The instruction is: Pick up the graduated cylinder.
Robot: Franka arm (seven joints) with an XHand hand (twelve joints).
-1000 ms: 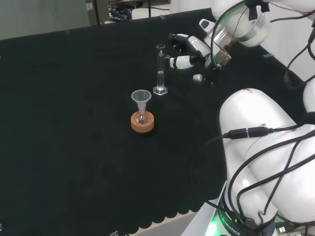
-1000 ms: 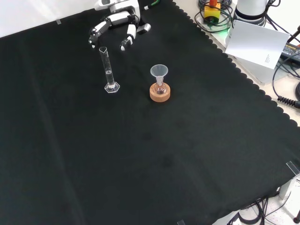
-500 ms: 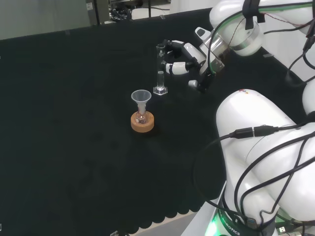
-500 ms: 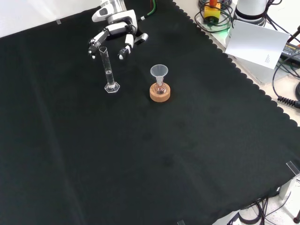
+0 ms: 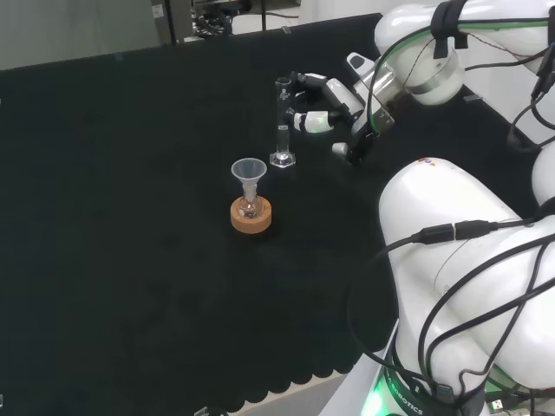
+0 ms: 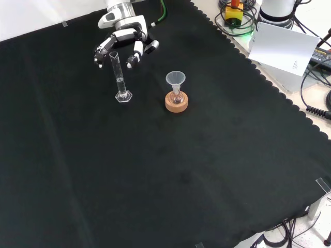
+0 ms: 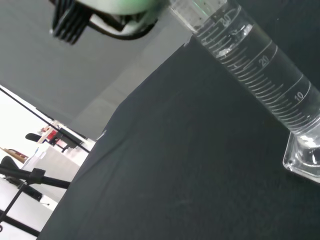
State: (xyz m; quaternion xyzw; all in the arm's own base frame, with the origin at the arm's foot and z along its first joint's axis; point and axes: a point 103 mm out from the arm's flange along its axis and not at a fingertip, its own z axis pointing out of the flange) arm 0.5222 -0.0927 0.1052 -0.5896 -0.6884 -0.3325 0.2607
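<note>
Graduated cylinder [image 6: 120, 77] stands upright on the surface, left of the funnel [image 6: 175, 78] in front view. Hand [image 6: 122, 42] spread, holding nothing, fingers flanking the upper tube. Advise closing on the tube squarely, lifting vertically; the narrow base looks tippy.

You can see the hand [image 6: 123, 41] has moved closer to the graduated cylinder [image 6: 119, 76] near the top of the front view. A second ago it sat farther up and to the right. Now its fingers [image 5: 305, 120] reach beside the tube's top.
</note>
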